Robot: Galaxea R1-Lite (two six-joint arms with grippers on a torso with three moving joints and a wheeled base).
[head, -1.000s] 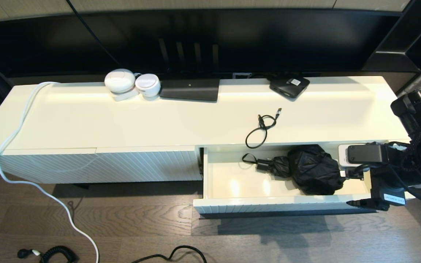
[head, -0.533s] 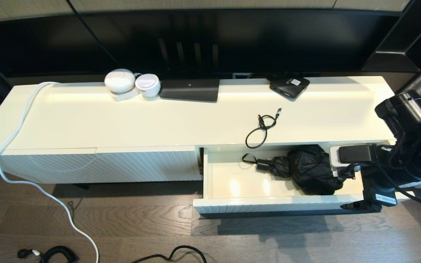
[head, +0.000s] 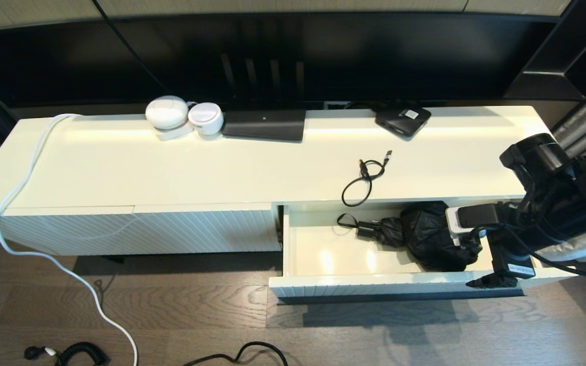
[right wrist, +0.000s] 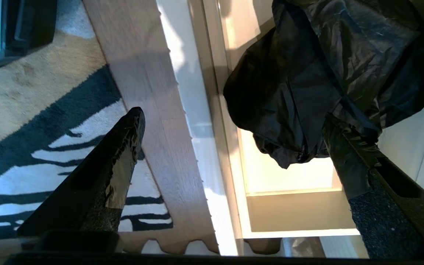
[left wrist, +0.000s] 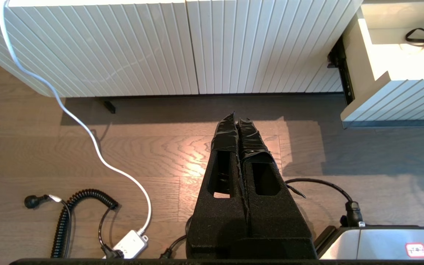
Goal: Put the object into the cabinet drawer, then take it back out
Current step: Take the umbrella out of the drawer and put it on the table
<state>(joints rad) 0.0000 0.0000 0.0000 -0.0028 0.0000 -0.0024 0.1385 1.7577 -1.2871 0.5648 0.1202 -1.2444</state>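
In the lower right of the head view, the right gripper (head: 476, 264) has moved to the left along the open cabinet drawer (head: 374, 284) during the last second and now hangs at the right end of the black folded umbrella (head: 433, 236). Its fingers (right wrist: 118, 173) are spread wide. One stands outside the drawer front over the floor, the other inside beside the black fabric, so nothing is gripped yet. The umbrella lies inside the drawer, in its right half, so I judge that the putting in is done and the taking out is beginning.

The left gripper (left wrist: 238, 125) is parked low over the wooden floor with its fingers pressed together.

Farther back, on the cream surface (head: 171, 168), lies a short black cable (head: 364, 178). A white label on the right arm is too small to read.
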